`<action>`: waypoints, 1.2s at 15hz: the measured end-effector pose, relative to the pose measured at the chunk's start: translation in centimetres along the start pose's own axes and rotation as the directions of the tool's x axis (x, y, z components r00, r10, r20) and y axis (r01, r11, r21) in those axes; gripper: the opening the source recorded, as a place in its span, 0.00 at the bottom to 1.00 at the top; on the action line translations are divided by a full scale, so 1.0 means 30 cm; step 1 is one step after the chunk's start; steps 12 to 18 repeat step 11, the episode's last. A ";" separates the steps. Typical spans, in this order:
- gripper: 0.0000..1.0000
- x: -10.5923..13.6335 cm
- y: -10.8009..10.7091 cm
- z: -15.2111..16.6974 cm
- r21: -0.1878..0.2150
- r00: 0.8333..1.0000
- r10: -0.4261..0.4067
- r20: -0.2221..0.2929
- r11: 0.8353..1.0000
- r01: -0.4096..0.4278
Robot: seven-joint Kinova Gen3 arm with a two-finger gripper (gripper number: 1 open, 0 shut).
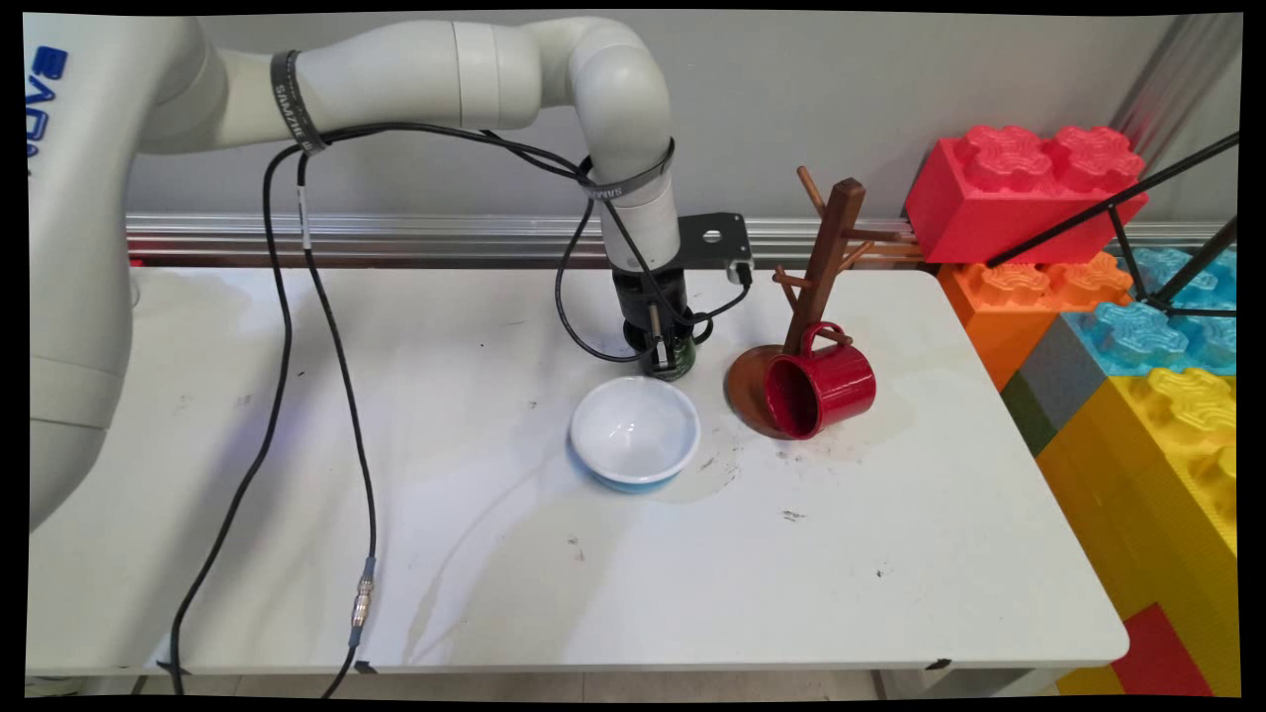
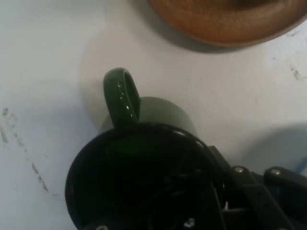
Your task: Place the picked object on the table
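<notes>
Green mug (image 2: 144,158): upright on white table (image 1: 495,554), seen from above in hand view; dark inside, handle (image 2: 122,96) turned toward mug tree base.
Gripper (image 1: 665,358): lowered onto green mug's rim, just behind the bowl; linkage is seen at the rim w/ one finger apparently inside, but whether it is clamped can't be told.
Bowl (image 1: 635,431): white inside, blue outside, set just in front of gripper.
Mug tree (image 1: 826,257): brown wood, round base (image 2: 230,21) near green mug, apart from it.
Red mug (image 1: 819,391): hung by its handle from a tree peg, mouth toward camera.
Blocks (image 1: 1029,188): big coloured bricks stacked at table's right.
</notes>
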 end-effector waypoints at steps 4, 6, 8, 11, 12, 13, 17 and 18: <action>1.00 0.010 -0.009 0.008 -0.001 1.000 0.002 0.002 1.000 -0.002; 1.00 0.016 -0.013 0.009 0.000 1.000 0.002 0.002 1.000 -0.002; 1.00 0.017 -0.018 0.009 0.000 1.000 -0.001 0.000 1.000 0.001; 1.00 0.022 -0.025 0.006 0.005 1.000 -0.005 -0.006 1.000 0.005; 1.00 0.022 -0.025 0.006 0.005 1.000 -0.005 -0.006 1.000 0.005; 1.00 0.022 -0.025 0.006 0.005 1.000 -0.005 -0.006 1.000 0.005; 1.00 0.022 -0.025 0.006 0.005 1.000 -0.005 -0.006 1.000 0.005; 1.00 0.022 -0.025 0.006 0.005 1.000 -0.005 -0.006 1.000 0.005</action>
